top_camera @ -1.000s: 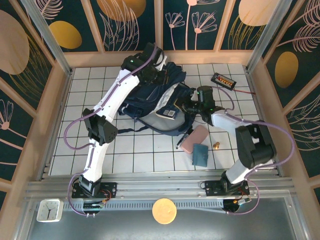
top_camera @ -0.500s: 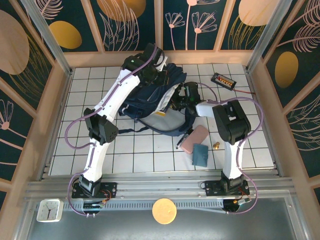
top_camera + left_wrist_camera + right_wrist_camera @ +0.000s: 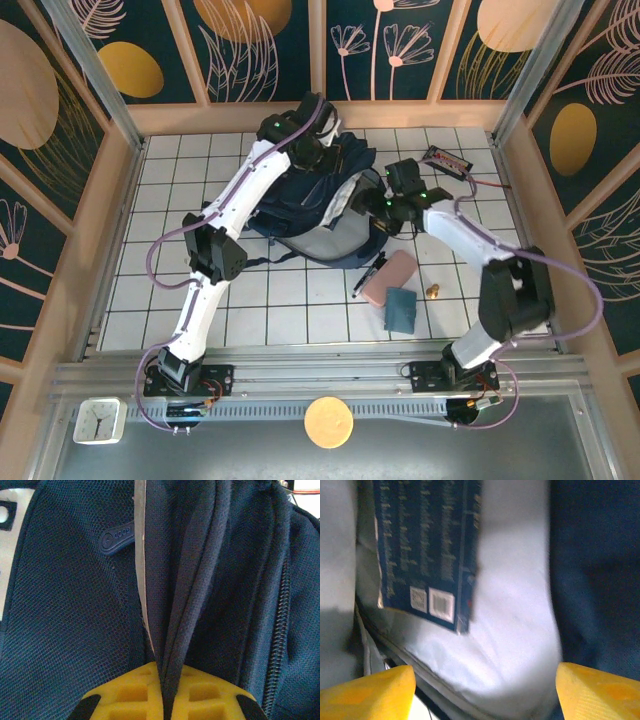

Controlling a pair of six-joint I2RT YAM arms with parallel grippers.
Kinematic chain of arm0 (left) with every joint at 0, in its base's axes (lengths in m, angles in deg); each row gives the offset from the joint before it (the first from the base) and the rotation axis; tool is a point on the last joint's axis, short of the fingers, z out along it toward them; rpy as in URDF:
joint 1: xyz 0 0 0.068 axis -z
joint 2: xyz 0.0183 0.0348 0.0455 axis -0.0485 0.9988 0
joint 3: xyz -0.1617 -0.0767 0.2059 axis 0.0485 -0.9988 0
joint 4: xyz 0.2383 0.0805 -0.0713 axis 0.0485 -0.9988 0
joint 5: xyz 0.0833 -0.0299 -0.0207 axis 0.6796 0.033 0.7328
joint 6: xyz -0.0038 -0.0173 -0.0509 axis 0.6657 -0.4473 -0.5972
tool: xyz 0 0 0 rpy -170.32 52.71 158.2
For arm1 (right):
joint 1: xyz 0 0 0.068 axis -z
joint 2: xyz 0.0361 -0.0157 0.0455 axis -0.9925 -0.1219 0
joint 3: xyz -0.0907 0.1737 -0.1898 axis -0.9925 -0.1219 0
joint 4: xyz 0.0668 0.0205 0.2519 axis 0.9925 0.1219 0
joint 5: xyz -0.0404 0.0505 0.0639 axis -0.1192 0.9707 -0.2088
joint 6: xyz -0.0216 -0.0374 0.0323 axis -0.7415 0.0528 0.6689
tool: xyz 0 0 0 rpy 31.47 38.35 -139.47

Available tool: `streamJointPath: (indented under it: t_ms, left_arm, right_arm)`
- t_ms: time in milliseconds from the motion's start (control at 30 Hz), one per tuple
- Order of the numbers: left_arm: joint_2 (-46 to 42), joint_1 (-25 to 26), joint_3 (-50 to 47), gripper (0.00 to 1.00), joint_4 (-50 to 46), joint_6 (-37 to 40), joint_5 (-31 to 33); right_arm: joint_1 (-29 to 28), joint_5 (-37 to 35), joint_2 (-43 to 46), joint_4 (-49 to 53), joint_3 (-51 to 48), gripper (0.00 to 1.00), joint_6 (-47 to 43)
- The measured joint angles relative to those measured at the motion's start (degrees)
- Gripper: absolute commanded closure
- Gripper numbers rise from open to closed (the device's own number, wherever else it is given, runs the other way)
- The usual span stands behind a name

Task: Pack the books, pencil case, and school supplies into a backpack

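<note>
With the left gripper (image 3: 162,692) pinching a fold of the backpack (image 3: 300,205), the right gripper (image 3: 485,685), fingers apart above the navy book (image 3: 425,545), should withdraw without snagging.

Both arms (image 3: 240,190) are rocking white shells with black joints. Purple cables (image 3: 150,263) are looping off them, and the fingers (image 3: 200,695) are showing yellow.

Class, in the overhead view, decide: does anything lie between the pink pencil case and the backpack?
Yes: the black pen lies along the pencil case, on the edge facing the backpack, so it sits between the two.
</note>
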Motion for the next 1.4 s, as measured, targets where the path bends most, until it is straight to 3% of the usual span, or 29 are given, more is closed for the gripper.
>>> streamJointPath:
  t_ms: [67,267,467,700,900,1000,1067,1133,1200,1267,1400]
  left_arm:
    - [0.94,0.02,0.55,0.01,0.02,-0.37,-0.09]
    - [1.14,-0.20,1.31,0.01,-0.68,-1.44,1.88]
    - [-4.28,-1.44,-3.19,0.01,-1.66,-3.17,6.14]
    - [-25.73,-9.79,-45.13,0.01,11.91,-7.87,5.05]
    - [-37.88,-18.73,-82.03,0.01,30.95,-15.91,-2.40]
    - [-42.49,-21.84,-92.30,0.01,40.89,-20.76,-7.17]
    - [-44.15,-23.10,-95.95,0.01,47.34,-23.39,-9.64]
    - [-44.33,-23.82,-97.77,0.01,52.98,-25.57,-11.34]
    - [-44.13,-24.02,-98.66,0.01,57.33,-27.02,-12.52]
    - [-43.58,-24.09,-99.03,0.01,61.24,-28.30,-13.35]
    - [-42.05,-24.79,-99.69,0.01,68.00,-30.88,-14.56]
  right_arm:
    - [0.00,-1.66,5.62,3.52,-2.45,0.17,0.50]
    - [0.04,-2.84,16.96,9.25,-7.45,0.07,1.86]
    - [0.20,0.22,8.63,7.93,-5.62,0.07,0.81]
    - [2.19,2.29,-3.85,4.09,-1.70,0.07,-0.59]
    - [2.75,3.67,-11.04,0.33,1.70,0.15,-1.86]
    - [3.17,4.39,-14.82,-0.46,3.48,0.32,-2.62]
    - [3.76,4.90,-17.33,-0.63,4.79,0.51,-3.26]
    - [4.52,5.31,-19.76,-0.37,6.80,0.78,-4.28]
    - [5.14,5.92,-22.18,0.13,9.94,0.94,-5.16]
    - [5.53,6.12,-24.65,1.46,14.10,1.00,-6.25]
    - [7.17,6.36,-30.51,3.43,23.15,1.00,-9.22]
